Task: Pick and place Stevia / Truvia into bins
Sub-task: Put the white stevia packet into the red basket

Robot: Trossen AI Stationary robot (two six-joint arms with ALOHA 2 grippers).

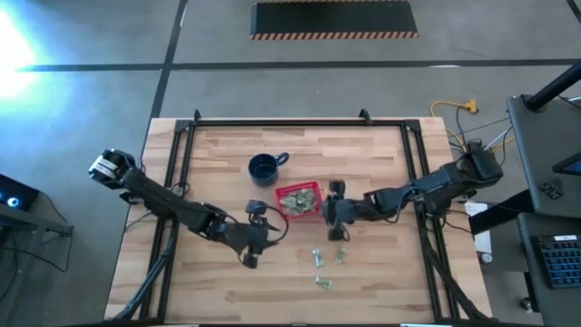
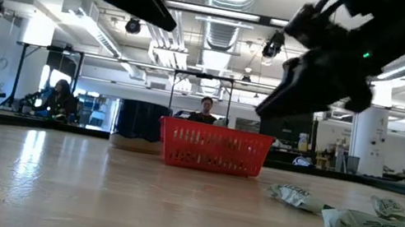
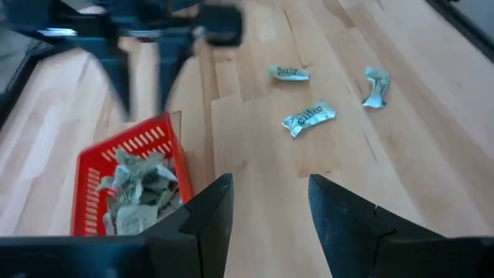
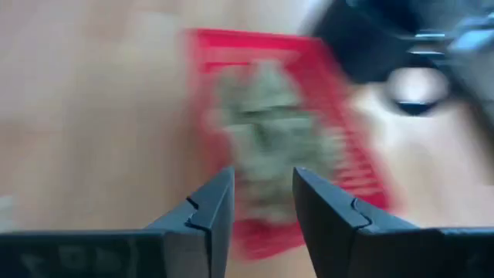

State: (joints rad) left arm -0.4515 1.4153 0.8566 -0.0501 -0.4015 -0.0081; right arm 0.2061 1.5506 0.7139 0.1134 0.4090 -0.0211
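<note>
The bench [image 1: 381,272] was pale wood in jointed strips, smooth with a soft sheen. The basket [image 3: 147,143] was red latticed plastic. The sachets [image 3: 308,119] looked like crinkled matt paper. Each end effector [image 3: 266,208] had dark, matt, smooth fingers [image 4: 208,208].

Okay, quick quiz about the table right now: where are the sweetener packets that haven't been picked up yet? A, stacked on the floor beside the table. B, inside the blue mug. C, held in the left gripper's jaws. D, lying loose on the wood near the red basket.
D: three loose packets lie on the bare wood table near the red basket, which already holds a pile of others; both grippers are empty, jaws open.
</note>
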